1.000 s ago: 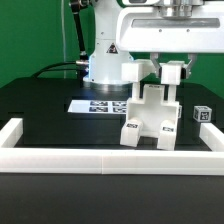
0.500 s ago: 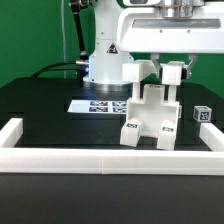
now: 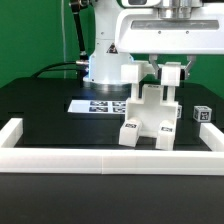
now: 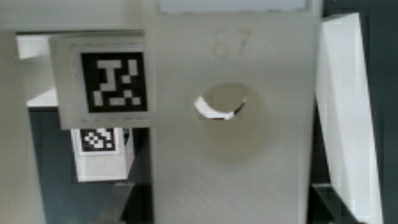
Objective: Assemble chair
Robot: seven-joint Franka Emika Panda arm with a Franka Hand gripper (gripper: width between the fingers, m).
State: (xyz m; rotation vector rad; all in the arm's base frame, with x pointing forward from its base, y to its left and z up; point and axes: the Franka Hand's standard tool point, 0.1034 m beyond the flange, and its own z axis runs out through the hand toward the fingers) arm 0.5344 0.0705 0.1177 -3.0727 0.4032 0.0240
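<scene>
Near the worktop's front edge, toward the exterior view's right: part-built chair standing upright on the black top, white, tags on its lower blocks. Gripper directly over it, fingers straddling the top of the upright panel; contact can't be made out, so grip unclear. Wrist view: panel close up, round hole, tag beside it. Marker board behind, mid-worktop. Small tagged cube near the right edge. Border rail along the front.

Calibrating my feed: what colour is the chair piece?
White chair, black-and-white square tags; exterior view shows it best.
</scene>
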